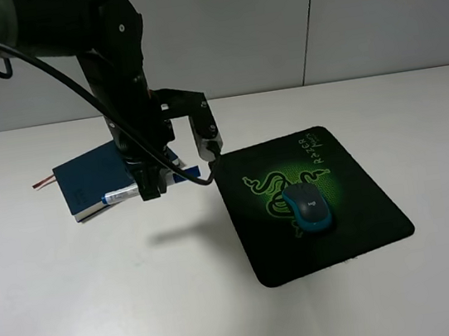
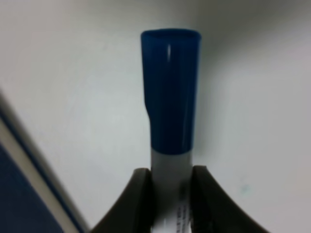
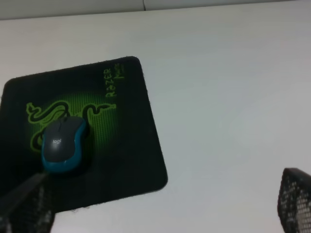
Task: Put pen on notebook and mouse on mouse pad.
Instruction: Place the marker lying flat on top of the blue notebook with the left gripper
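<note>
My left gripper (image 1: 149, 187) is shut on the pen (image 1: 120, 196), holding it level well above the bare table, just in front of the notebook; the blue cap (image 1: 186, 173) sticks out past the fingers. In the left wrist view the pen (image 2: 170, 92) sits clamped between the fingers (image 2: 138, 204), with the notebook's corner (image 2: 12, 194) beside it. The mouse (image 1: 308, 207) lies on the mouse pad (image 1: 354, 200), over the green logo. In the right wrist view, the mouse (image 3: 63, 144) and mouse pad (image 3: 126, 145) lie ahead of my right gripper (image 3: 163, 194), which is open and empty and not seen in the exterior view.
A white table (image 1: 77, 306) carries everything. A reddish ribbon bookmark (image 1: 42, 183) pokes out of the notebook's left side. A black cable (image 1: 52, 75) hangs along the left arm.
</note>
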Motion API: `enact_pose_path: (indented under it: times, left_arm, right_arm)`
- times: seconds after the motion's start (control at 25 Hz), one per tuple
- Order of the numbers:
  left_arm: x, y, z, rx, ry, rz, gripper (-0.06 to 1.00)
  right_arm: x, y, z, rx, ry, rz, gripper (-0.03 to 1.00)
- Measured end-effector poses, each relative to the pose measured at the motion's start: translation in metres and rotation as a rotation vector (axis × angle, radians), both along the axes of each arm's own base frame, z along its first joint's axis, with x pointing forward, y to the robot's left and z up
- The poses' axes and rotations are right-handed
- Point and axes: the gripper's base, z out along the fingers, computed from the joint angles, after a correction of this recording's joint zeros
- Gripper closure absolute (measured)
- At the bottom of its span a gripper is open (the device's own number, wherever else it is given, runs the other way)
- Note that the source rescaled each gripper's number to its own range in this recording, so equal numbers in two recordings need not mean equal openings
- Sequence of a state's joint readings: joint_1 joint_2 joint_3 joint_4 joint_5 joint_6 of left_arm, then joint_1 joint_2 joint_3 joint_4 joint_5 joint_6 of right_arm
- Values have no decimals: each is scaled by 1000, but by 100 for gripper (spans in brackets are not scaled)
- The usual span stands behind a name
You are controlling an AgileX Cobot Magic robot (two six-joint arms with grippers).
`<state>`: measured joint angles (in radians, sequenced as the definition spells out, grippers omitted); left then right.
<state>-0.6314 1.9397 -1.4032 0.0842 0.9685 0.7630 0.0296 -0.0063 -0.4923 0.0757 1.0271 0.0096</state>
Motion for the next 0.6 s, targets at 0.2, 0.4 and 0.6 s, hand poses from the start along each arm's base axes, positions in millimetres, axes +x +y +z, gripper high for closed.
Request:
enact_pose_path:
  times: [0.2, 0.4, 0.6]
  left_arm:
    - [-10, 8, 25, 19, 23, 76, 94]
    - [-8, 11, 45, 64, 9, 137, 94]
    - [2, 11, 59, 40, -48, 164, 94]
  right_arm:
    - [0, 0, 0, 0, 0, 0, -3]
    - [0, 0, 0, 0, 0, 0, -3]
    - [0, 0, 0, 0, 0, 0, -3]
